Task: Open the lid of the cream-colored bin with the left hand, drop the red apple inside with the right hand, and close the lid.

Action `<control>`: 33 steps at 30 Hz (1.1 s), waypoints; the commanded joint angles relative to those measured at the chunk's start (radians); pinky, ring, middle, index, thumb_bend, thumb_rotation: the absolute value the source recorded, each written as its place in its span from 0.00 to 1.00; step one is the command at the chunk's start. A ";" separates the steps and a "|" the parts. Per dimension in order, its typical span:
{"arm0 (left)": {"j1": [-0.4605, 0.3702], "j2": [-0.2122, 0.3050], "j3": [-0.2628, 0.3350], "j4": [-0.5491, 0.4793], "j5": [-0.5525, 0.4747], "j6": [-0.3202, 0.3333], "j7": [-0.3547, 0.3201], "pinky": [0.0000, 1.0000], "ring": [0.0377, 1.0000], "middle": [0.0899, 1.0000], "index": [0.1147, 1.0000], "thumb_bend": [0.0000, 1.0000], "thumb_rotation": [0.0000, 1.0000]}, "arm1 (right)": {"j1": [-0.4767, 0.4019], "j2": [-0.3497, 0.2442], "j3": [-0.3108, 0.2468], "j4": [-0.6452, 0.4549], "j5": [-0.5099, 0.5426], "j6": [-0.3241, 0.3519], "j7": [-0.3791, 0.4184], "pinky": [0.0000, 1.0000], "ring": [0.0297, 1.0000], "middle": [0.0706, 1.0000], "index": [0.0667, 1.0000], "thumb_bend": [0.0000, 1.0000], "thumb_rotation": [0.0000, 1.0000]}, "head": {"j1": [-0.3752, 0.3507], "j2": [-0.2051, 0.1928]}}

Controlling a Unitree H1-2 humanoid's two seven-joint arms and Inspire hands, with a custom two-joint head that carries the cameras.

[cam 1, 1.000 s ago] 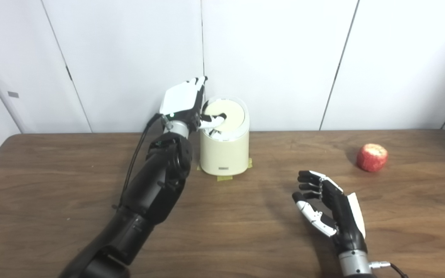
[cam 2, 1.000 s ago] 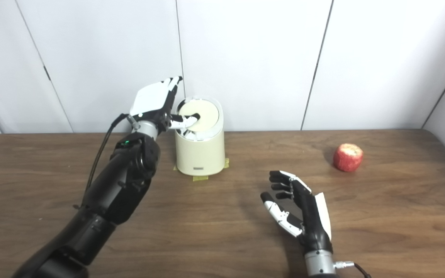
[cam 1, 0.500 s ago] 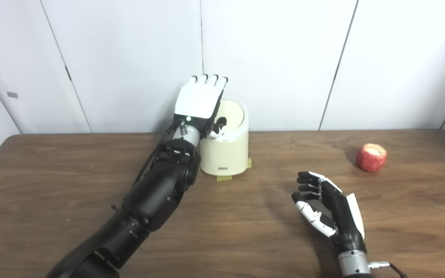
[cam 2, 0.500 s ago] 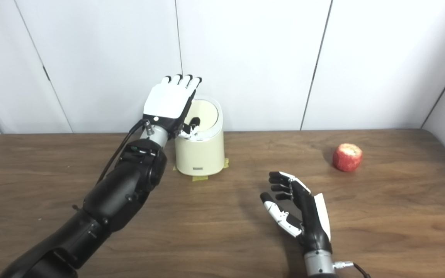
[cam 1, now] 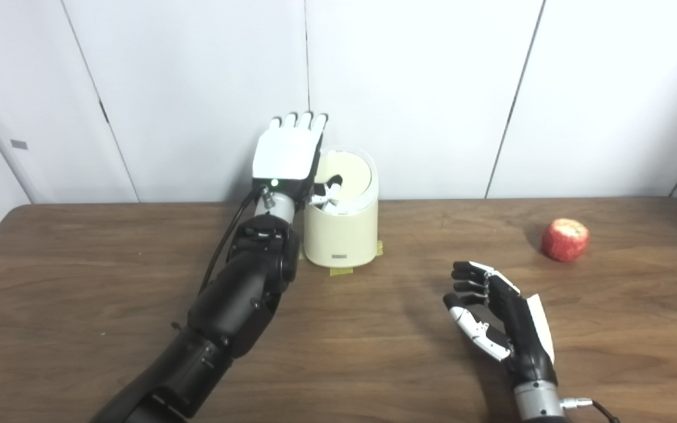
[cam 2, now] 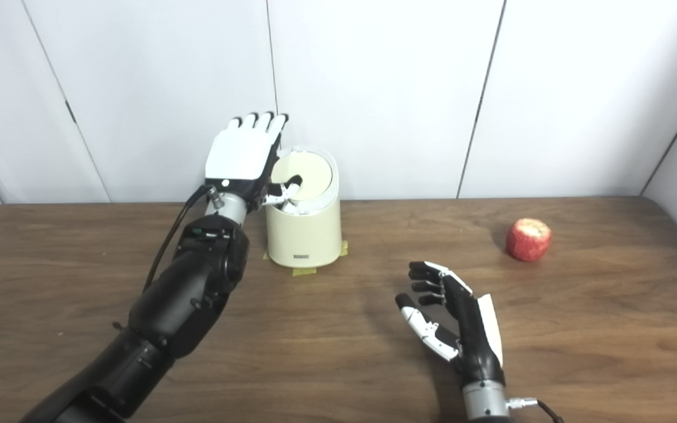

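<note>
Left eye view | left robot hand [cam 1: 289, 154] released, fingers up, thumb on bin [cam 1: 341, 226] lid [cam 1: 347, 176], 12 o'clock on desk [cam 1: 80, 294] | right robot hand [cam 1: 500, 326] released, idle | apple [cam 1: 565, 239] at 2 o'clock | advice: press lid edge squarely, tip fully.

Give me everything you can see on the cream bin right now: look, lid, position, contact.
The cream bin is a small upright cylinder, smooth and plastic-looking, with a small dark label low on its front. It stands near the table's back edge by the white wall, on yellowish tape strips showing at its base. Its round cream lid sits tilted inside a pale rim. The left hand is raised beside it, fingers straight up, thumb reaching onto the lid. Whether the lid is open cannot be told.
</note>
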 commanded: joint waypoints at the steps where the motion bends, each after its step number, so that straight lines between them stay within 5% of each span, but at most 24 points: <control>1: -0.047 -0.047 0.055 -0.071 -0.004 0.005 0.004 1.00 1.00 1.00 1.00 0.59 1.00 | -0.014 0.001 0.004 -0.014 0.003 -0.025 -0.003 0.61 0.68 0.69 0.68 0.24 0.39 | 0.000 -0.001; 10: -0.019 -0.088 0.185 -0.218 -0.120 -0.013 0.071 1.00 1.00 1.00 1.00 0.57 1.00 | -0.018 -0.001 0.004 -0.008 -0.006 -0.017 -0.005 0.61 0.67 0.69 0.68 0.24 0.40 | 0.001 -0.004; 18: 0.033 -0.051 0.203 -0.322 -0.177 -0.024 0.075 1.00 1.00 1.00 1.00 0.57 1.00 | -0.027 -0.010 -0.001 0.014 0.010 -0.036 -0.002 0.61 0.67 0.69 0.68 0.24 0.38 | 0.008 -0.009; 20: 0.037 -0.032 0.188 -0.314 -0.161 -0.014 0.060 1.00 1.00 1.00 1.00 0.55 0.98 | -0.029 -0.013 0.001 0.022 0.009 -0.045 -0.004 0.61 0.68 0.69 0.68 0.24 0.38 | 0.004 -0.010; 23: 0.027 -0.015 0.175 -0.274 -0.141 -0.002 0.039 1.00 1.00 1.00 1.00 0.59 0.74 | -0.029 -0.015 0.004 0.023 0.004 -0.047 -0.005 0.61 0.67 0.69 0.68 0.25 0.39 | 0.004 -0.010; 26: 0.012 -0.014 0.178 -0.221 -0.121 0.004 0.023 1.00 1.00 1.00 1.00 0.67 0.62 | -0.025 -0.012 0.005 0.018 0.010 -0.040 -0.003 0.62 0.68 0.69 0.68 0.24 0.38 | 0.002 -0.011; 33: -0.030 -0.008 0.181 -0.093 -0.128 0.004 0.025 1.00 1.00 1.00 1.00 0.71 0.64 | -0.020 -0.012 0.008 0.006 -0.002 -0.035 -0.008 0.61 0.68 0.69 0.68 0.24 0.36 | 0.000 -0.008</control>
